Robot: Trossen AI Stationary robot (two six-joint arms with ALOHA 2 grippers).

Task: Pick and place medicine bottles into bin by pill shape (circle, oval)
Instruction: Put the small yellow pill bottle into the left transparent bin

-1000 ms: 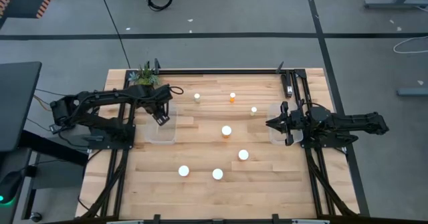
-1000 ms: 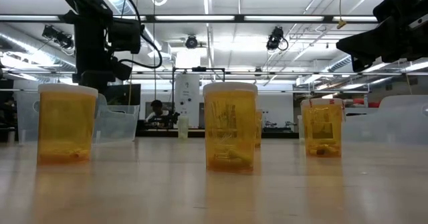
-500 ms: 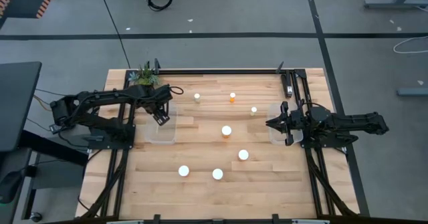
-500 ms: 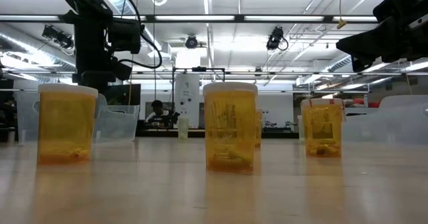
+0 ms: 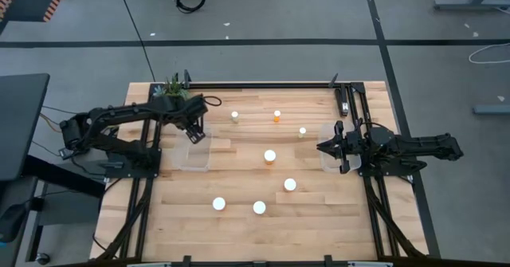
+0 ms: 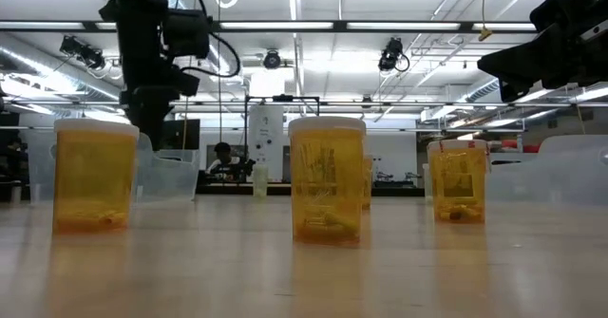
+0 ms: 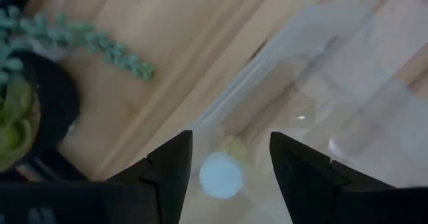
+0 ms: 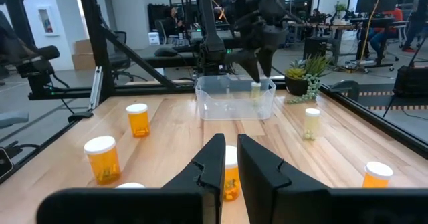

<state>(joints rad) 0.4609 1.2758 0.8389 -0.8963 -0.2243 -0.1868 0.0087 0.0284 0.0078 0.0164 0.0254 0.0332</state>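
Above the clear bin [image 5: 192, 149], the left hand [image 5: 195, 132] hangs spread, a bottle [image 7: 222, 174] lying below its fingers

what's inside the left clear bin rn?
One white-capped medicine bottle lies in the left clear bin, below the open left gripper. The arm hides part of the bin from above.

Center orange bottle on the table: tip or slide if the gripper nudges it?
The centre bottle stands upright on a flat base, taller than wide, so a high nudge would probably tip it. It looks nearly empty, only a few pills at the bottom, so likely light and apt to skid on the smooth table. Once down, it would probably roll.
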